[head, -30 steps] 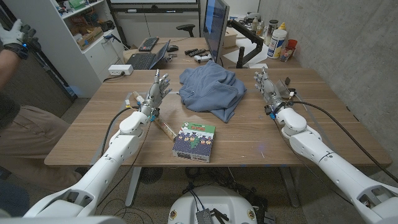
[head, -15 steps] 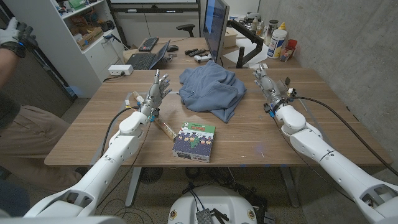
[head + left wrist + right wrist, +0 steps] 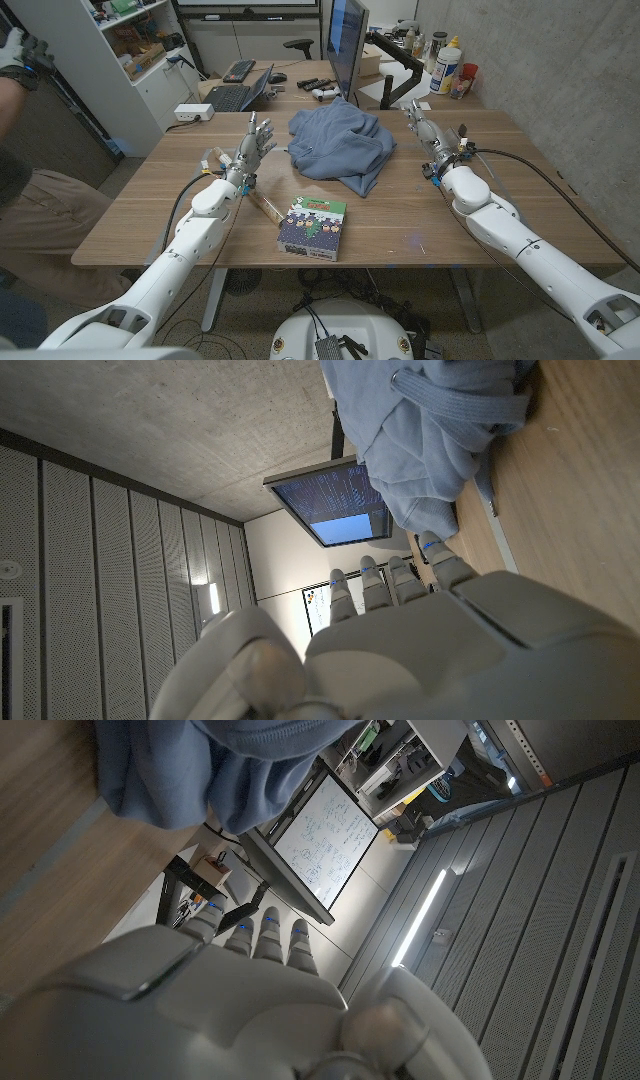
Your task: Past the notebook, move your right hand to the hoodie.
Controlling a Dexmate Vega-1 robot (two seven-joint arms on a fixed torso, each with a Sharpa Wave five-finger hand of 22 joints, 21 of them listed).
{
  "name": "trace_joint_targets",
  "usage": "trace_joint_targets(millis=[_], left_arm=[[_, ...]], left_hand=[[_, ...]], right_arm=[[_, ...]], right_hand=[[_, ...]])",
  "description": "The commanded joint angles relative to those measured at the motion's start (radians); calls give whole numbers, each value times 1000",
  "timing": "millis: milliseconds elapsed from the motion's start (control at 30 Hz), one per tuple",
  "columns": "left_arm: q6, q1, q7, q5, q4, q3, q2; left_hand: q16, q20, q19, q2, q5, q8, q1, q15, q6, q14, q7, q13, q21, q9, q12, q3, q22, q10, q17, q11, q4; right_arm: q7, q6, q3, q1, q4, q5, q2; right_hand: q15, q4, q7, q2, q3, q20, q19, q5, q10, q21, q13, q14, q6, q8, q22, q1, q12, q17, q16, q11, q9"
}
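A crumpled blue hoodie (image 3: 338,146) lies at the table's far middle, and shows in the left wrist view (image 3: 440,430) and the right wrist view (image 3: 215,765). A notebook (image 3: 313,227) with a green illustrated cover lies near the front edge, in front of the hoodie. My right hand (image 3: 428,134) stands to the right of the hoodie, a short gap away, fingers apart and holding nothing. My left hand (image 3: 254,144) stands on the hoodie's left side, fingers spread upward, empty.
A wooden strip (image 3: 263,203) lies beside my left forearm. A monitor (image 3: 347,45) stands behind the hoodie, with bottles (image 3: 446,65) at the far right corner. A person sits at the picture's left edge (image 3: 30,190). Bare table (image 3: 400,215) lies right of the notebook.
My right hand has crept forward and slightly left, nearer the hoodie's right side. The left hand, the hoodie and the notebook have stayed put.
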Motion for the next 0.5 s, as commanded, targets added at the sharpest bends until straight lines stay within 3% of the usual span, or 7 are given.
trace_joint_targets(millis=[33,500], left_arm=[[1,6,3,0,-13,-3,8],[-6,9,6,0,-17,0,11]], left_hand=[[3,1,-5,2,0,3,12,2,8,-9,-7,4,1,3,3,-6,5,10,3,-3,-2],[3,1,-4,3,-1,3,12,2,10,-10,-8,5,2,3,2,-6,5,11,3,-4,-2]], right_arm=[[-32,-28,-16,7,-28,-69,-14],[-68,-32,-18,4,-48,-126,-23]], right_hand=[[1,3,-2,19,5,1,-6,3,-3,-3,5,-8,5,5,5,7,-1,5,0,1,2],[1,2,-5,21,8,0,-9,3,-1,-2,5,-14,8,6,5,9,0,5,0,-10,2]])
